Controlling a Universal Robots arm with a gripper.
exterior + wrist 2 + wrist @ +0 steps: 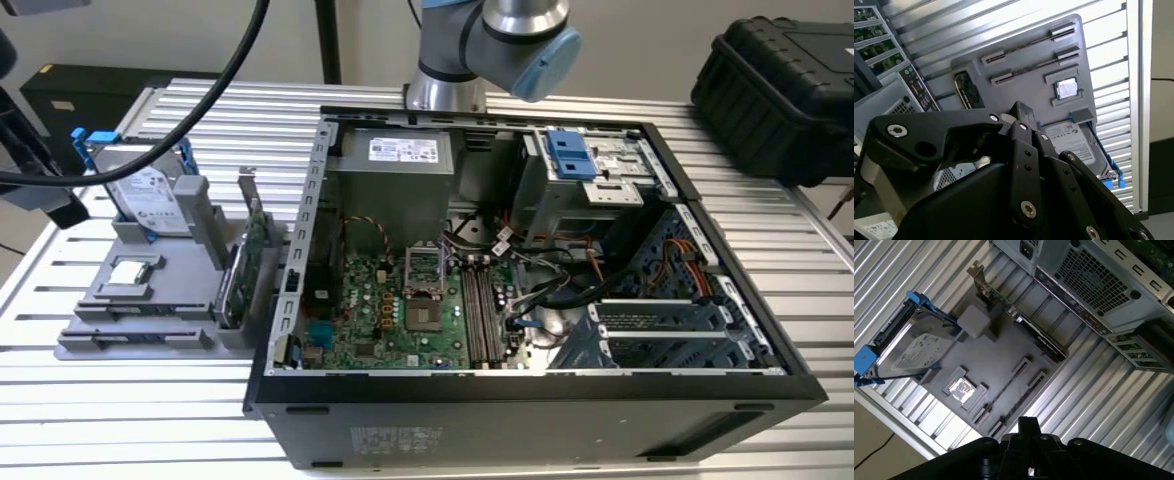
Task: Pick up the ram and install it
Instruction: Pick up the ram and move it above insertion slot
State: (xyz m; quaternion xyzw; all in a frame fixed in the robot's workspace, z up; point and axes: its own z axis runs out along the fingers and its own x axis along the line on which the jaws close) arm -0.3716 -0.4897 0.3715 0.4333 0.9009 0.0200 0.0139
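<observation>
Ribbed metal tabletop (1094,390) bears a grey plastic tray (999,347) with the thin ram stick (1002,389) on edge; the closed, empty black gripper (1029,422), if misaligned, may knock it.

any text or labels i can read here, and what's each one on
No text here can be quoted; these carry print that is not legible:
White label on the grey metal power supply box: unreadable.
White label on the silver hard drive in the blue bracket: unreadable.
Pale sticker on the black computer case: unreadable.
</observation>
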